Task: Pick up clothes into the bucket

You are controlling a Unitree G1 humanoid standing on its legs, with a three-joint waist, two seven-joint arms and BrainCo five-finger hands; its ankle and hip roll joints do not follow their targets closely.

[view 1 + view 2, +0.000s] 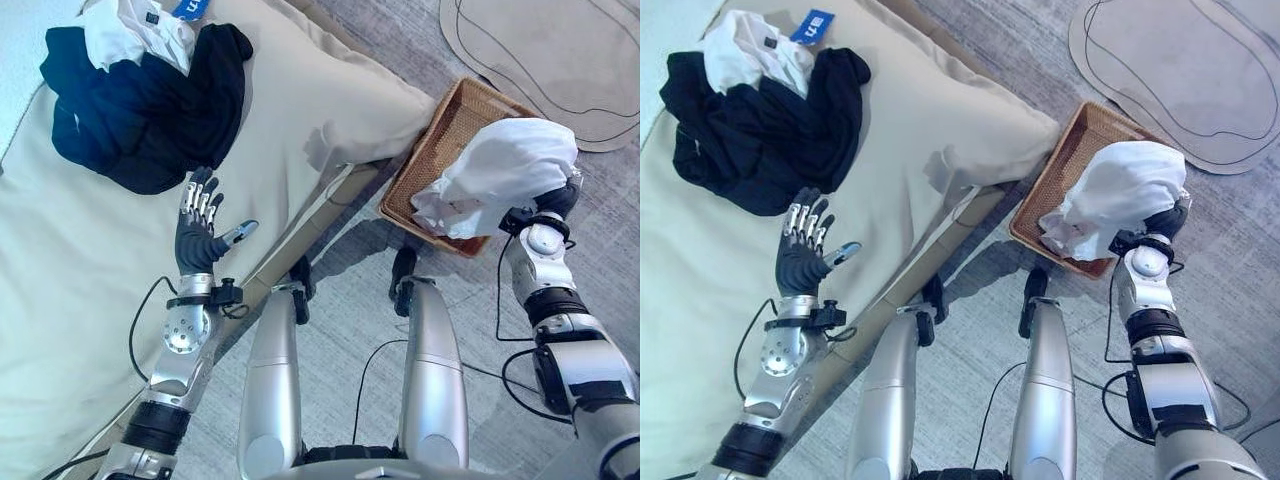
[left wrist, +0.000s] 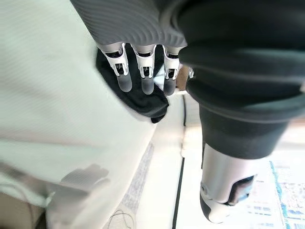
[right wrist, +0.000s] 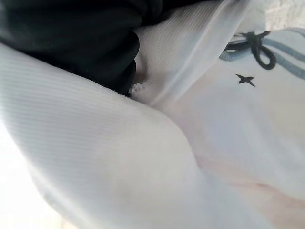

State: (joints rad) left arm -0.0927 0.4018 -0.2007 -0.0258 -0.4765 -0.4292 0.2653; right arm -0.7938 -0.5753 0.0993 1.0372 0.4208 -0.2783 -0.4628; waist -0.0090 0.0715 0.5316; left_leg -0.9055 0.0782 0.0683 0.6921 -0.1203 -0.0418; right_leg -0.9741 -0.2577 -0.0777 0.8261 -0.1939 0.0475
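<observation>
A pile of dark clothes lies on the cream bed, with a white garment on its far side. My left hand hovers open above the bed just short of the pile, its straight fingers pointing at the dark cloth. A brown wicker basket stands on the floor beside the bed. Over its near part hangs a bunched white garment, draped over my right hand, which is mostly buried in the cloth. The right wrist view shows white fabric up close.
The cream bed ends in a rounded edge next to the basket. A blue tag lies by the white garment on the pile. A beige mat lies on the grey floor beyond the basket.
</observation>
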